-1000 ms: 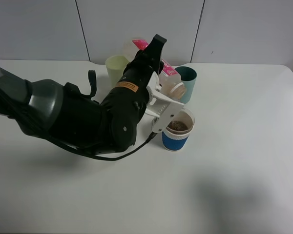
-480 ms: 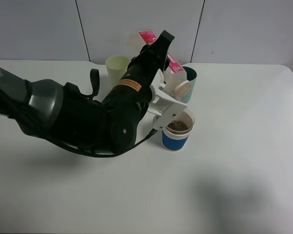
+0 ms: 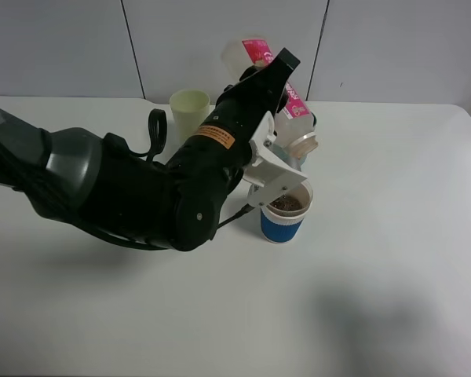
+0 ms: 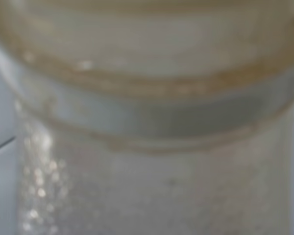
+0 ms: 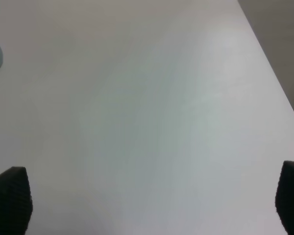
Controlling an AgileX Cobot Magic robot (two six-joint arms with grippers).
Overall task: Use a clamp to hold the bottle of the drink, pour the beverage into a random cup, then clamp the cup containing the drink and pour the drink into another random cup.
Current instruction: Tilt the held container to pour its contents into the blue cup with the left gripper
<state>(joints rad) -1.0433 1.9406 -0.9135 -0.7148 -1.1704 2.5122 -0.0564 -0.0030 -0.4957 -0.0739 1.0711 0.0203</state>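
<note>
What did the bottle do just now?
The bottle, still gripped in the left fingers, swung rightward in the high view and tipped steeper, its bottom end rising. The blue cup with brown drink and the yellow cup stayed put.

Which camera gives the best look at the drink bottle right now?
The exterior high view: it shows most of the bottle, tilted, with its mouth tipped down toward the blue-and-white cup. The left wrist view shows only a blurred close-up of its clear neck. The right wrist view shows none of it, only the table.
</note>
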